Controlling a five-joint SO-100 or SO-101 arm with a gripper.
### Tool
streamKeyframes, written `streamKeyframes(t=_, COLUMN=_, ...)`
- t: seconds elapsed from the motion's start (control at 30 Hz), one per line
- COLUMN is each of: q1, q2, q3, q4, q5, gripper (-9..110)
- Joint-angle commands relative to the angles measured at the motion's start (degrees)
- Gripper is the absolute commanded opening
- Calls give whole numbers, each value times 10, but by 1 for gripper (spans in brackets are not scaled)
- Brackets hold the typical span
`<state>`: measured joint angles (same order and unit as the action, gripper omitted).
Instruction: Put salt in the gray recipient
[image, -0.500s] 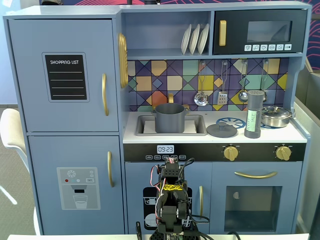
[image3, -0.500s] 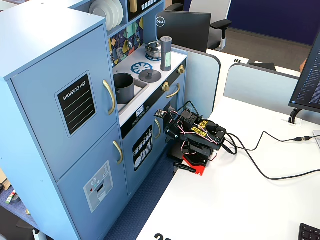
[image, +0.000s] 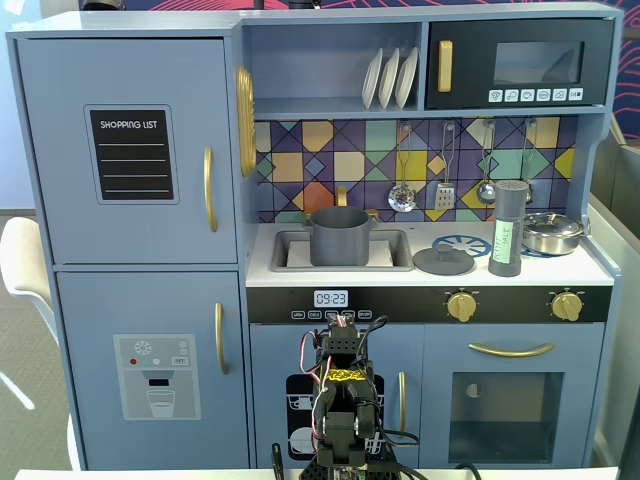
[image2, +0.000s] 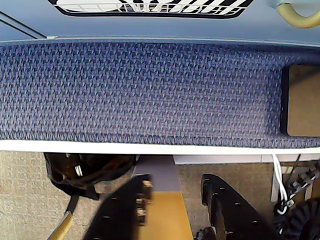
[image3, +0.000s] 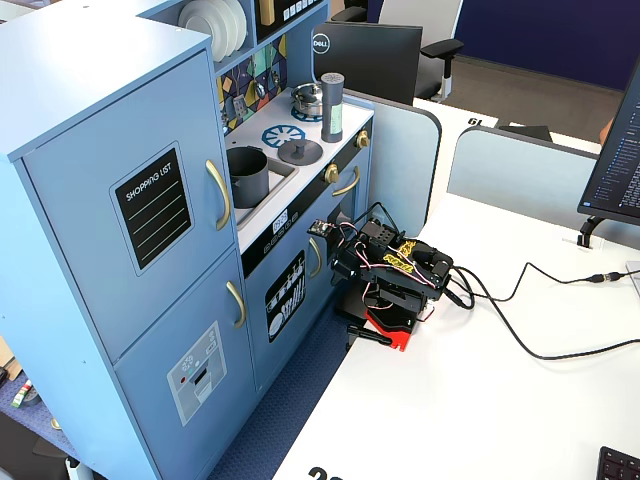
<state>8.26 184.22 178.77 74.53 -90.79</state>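
Salt (image: 508, 229) upright w/ green label, illegible; fridge "SHOPPING LIST" (image: 131, 124); end effector (image2: 172, 205) agape, empty.

Arm (image3: 395, 275): black printed body, yellow-black patterned sticker on top, red base part seen below. Red/black/white wires bundled over joints. Gripper (image2: 172, 210): black fingers, small screw holes noted.

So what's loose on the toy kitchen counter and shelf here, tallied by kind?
Pots: 2, the gray pot in the sink and the steel pot at the right.
Lids: 1, the flat lid lying apart.
Shakers: 1, the salt shaker, upright.
Plates: 3, on the shelf.
Hanging utensils: 4.
Total: 11
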Motion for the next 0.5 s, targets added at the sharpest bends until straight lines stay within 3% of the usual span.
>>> streamKeyframes(t=0.0, q1=19, q2=2, q3=-41, q4=-65, q5=28, gripper=0)
streamKeyframes(t=0.23, q1=136, q2=-52, q3=-213, q4=-111, q5=-24, gripper=0)
streamKeyframes(t=0.47, q1=327, q2=-79, q3=-332, q4=-122, q5=33, gripper=0)
